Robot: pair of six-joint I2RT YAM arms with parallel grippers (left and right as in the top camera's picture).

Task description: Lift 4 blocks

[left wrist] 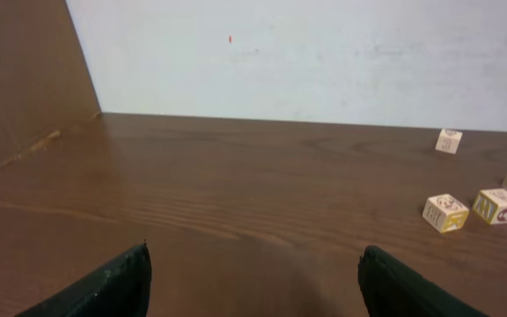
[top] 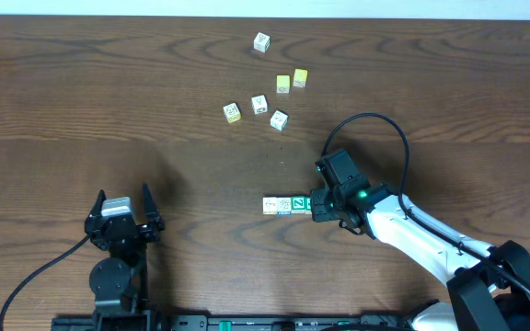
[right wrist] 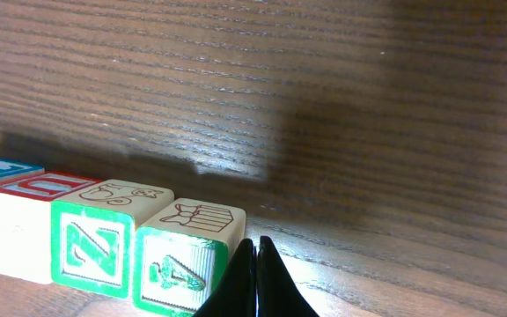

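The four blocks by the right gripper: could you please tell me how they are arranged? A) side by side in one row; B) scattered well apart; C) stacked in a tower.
A: overhead, the four blocks lie side by side in one row on the table, the right gripper shut at one end.

Overhead and the low, close right wrist share the block row.

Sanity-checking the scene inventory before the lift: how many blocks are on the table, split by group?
Blocks lined up in the row: 4
Yellow printed cubes: 2
Other loose printed cubes: 4
Total: 10
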